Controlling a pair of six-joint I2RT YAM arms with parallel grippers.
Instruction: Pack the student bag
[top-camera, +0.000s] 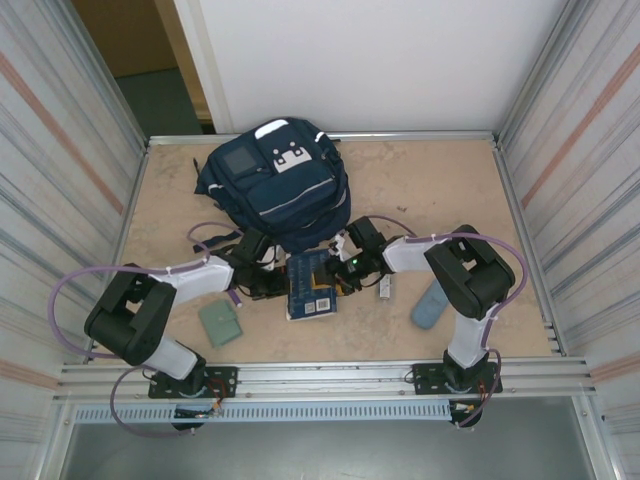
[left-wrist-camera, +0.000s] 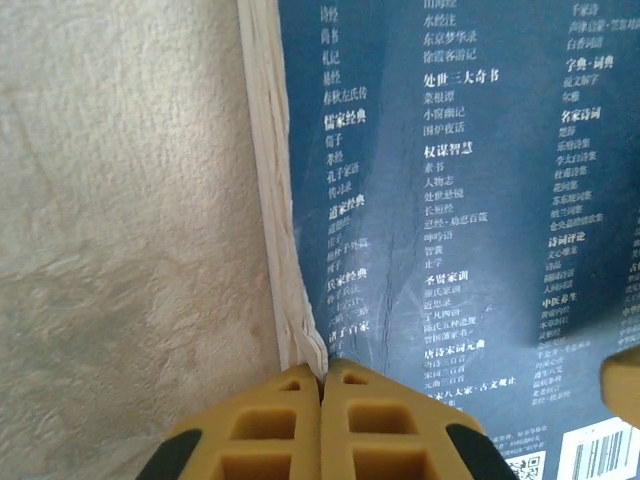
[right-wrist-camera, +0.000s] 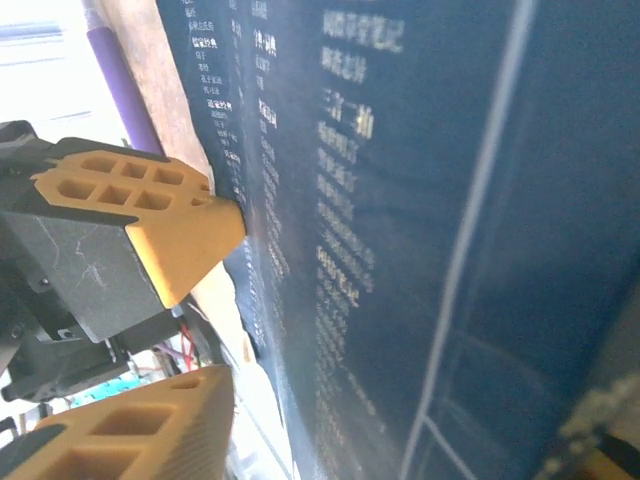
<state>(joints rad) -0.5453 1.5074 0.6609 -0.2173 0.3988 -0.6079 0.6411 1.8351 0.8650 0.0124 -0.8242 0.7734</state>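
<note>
Nearest the arms' bases, a small grey-green pouch (top-camera: 220, 323) lies toward the near left corner of the table (top-camera: 450, 190), and a grey-blue pouch (top-camera: 430, 305) lies toward the near right. Between them, around the middle of the table, a flat dark-blue book (top-camera: 312, 285) lies with its printed back cover up. The left gripper (left-wrist-camera: 322, 385) sits at the book's left edge with its yellow fingers pressed fully together, tips against the white page block. No part of the book is plainly seen between them. The right gripper (top-camera: 342, 276) is at the book's right side with its jaws standing apart. The cover seems to run between them, but the close view is too steep to tell whether they clamp it. Beyond the book, the student bag (top-camera: 275, 185) lies against the far edge, left of centre, its dark straps trailing toward the grippers.
</note>
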